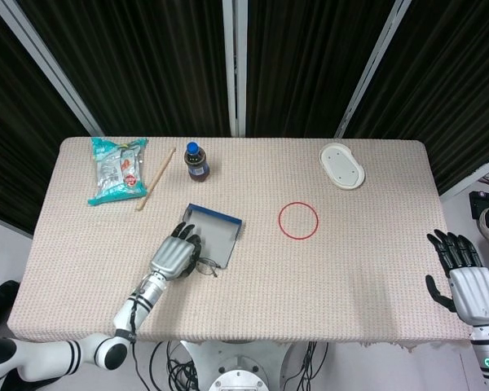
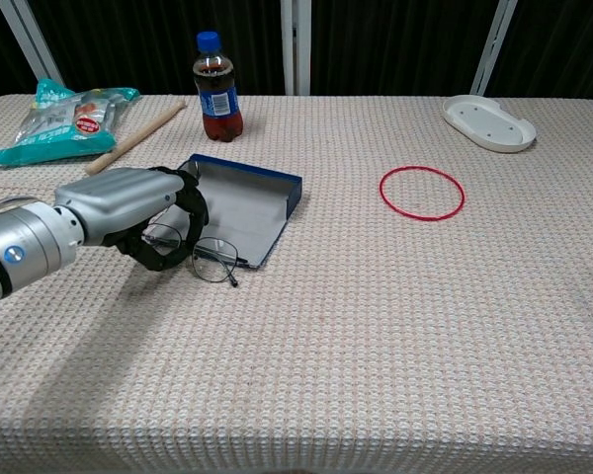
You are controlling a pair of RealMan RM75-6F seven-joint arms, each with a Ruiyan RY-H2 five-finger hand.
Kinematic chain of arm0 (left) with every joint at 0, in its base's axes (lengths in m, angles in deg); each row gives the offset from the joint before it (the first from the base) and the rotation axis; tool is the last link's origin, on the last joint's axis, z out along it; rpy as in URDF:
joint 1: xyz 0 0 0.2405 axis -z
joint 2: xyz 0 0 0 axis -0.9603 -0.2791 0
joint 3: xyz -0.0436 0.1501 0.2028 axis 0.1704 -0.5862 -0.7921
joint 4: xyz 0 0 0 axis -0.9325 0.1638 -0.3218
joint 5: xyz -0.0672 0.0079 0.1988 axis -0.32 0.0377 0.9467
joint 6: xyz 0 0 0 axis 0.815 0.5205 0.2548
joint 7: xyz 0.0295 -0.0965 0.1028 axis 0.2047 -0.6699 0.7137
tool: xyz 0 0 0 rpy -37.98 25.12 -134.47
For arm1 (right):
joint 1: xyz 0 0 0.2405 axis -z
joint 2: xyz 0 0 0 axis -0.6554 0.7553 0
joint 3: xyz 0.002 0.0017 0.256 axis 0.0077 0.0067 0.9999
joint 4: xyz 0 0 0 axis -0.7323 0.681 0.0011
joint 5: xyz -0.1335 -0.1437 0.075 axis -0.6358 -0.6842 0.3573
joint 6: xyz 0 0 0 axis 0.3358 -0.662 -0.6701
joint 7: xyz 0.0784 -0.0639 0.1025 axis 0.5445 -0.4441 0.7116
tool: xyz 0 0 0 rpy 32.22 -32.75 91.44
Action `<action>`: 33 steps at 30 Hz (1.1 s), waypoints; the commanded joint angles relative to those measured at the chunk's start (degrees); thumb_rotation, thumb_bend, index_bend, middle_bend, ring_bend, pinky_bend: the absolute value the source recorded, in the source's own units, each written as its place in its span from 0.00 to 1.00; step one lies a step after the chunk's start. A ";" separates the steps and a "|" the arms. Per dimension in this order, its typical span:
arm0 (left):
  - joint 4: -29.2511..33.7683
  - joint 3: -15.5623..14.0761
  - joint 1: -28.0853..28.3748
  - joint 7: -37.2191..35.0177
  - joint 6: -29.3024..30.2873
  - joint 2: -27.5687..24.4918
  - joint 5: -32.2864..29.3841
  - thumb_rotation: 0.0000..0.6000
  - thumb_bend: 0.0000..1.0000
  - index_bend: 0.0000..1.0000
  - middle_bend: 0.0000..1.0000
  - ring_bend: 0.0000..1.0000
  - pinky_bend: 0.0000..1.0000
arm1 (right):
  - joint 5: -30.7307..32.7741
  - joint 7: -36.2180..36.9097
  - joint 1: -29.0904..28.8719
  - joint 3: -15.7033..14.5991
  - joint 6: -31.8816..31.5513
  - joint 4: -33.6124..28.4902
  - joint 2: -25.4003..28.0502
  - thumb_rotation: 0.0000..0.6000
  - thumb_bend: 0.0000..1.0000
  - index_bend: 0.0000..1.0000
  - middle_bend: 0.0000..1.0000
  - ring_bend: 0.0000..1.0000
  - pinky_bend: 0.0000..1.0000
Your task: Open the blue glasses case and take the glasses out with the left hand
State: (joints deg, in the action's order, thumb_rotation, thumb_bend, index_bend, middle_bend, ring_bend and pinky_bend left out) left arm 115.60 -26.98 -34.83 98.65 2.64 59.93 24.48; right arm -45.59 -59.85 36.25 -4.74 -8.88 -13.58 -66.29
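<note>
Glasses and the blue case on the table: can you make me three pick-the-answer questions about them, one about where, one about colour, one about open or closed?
1. Where are the thin wire-framed glasses?
A. On the near edge of the open case
B. Inside the red ring
C. On the white oval dish

2. What colour is the cap of the dark-drink plastic bottle?
A. Red
B. Blue
C. White

3. How is the flat blue glasses case?
A. Closed
B. Open
C. Upside down

Answers:
1 A: the glasses lie at the case's near edge, with the left robot hand curled around them.
2 B: the cap shows blue in both views.
3 B: the grey inside of the case faces up.
</note>
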 commanded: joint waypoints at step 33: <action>19.06 -4.50 -9.73 -1.35 8.36 -13.12 4.05 1.00 0.13 0.04 0.08 0.00 0.00 | -0.63 -0.63 0.12 -0.03 -0.87 -0.86 0.70 1.00 0.41 0.00 0.06 0.00 0.00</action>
State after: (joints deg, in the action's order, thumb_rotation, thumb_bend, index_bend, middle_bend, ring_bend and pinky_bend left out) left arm 134.22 -32.80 -44.08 99.45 9.48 47.84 27.62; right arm -46.25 -60.44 36.34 -4.78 -9.74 -14.39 -65.64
